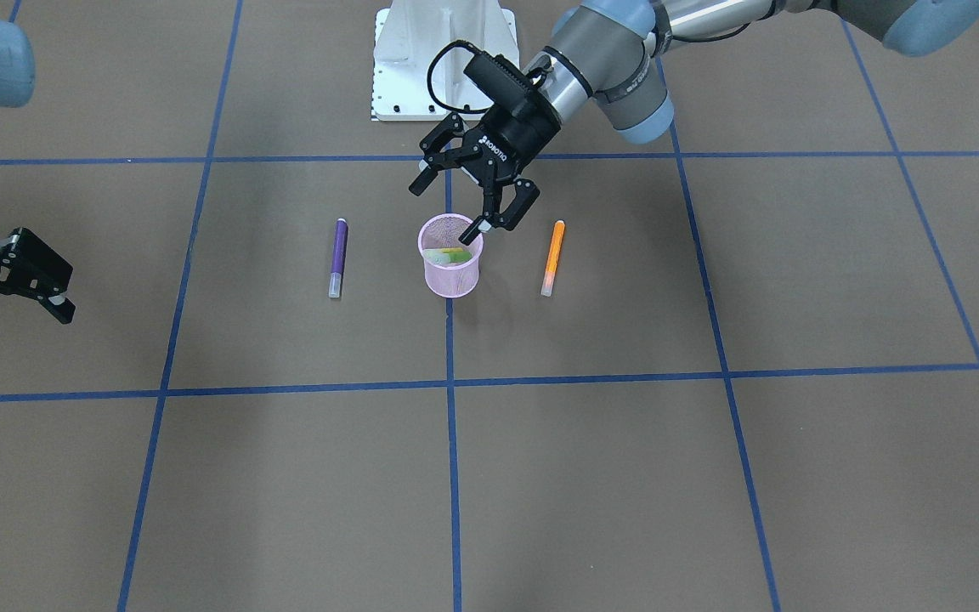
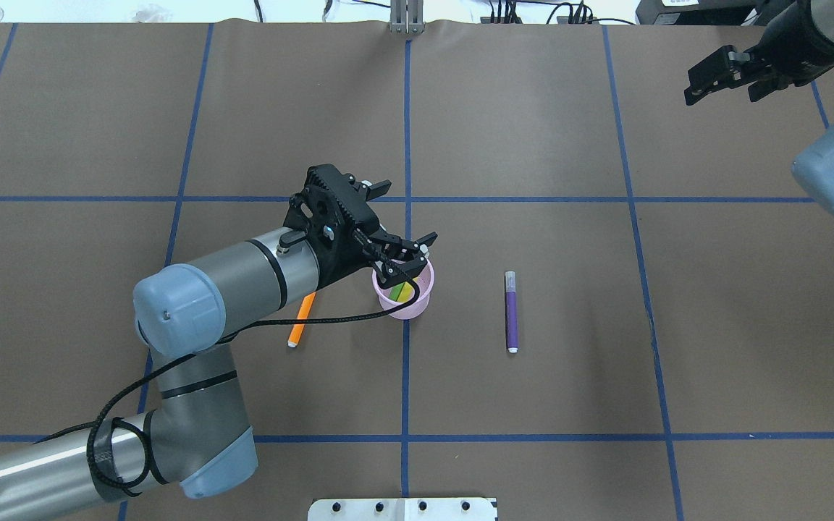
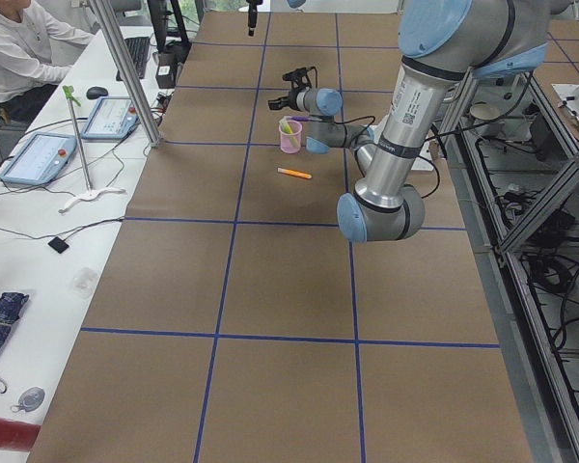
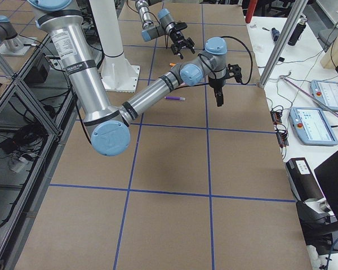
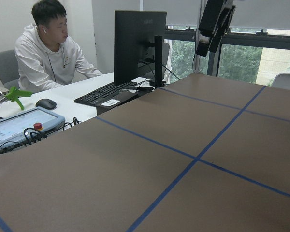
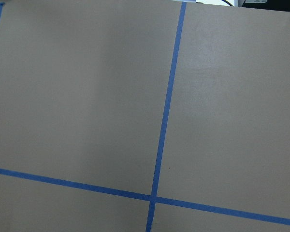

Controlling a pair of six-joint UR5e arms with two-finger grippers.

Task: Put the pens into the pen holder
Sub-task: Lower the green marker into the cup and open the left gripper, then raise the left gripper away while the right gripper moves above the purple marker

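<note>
Orange pen (image 1: 552, 258) and purple pen (image 1: 338, 257) are lying flat either side of the pen holder (image 1: 451, 270), looking light, stiff, roll-prone, so mid-barrel pinching is seeming safest. Left gripper (image 1: 447, 211) is hovering spread above the holder; right gripper (image 1: 15, 321) is hanging spread, well apart.

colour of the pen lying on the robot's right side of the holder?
The purple pen, with a pale cap at one end. It shows best in the overhead exterior view.

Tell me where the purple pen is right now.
In the overhead view the purple pen lies flat on the table, right of the pen holder and apart from it, on the robot's right side.
</note>
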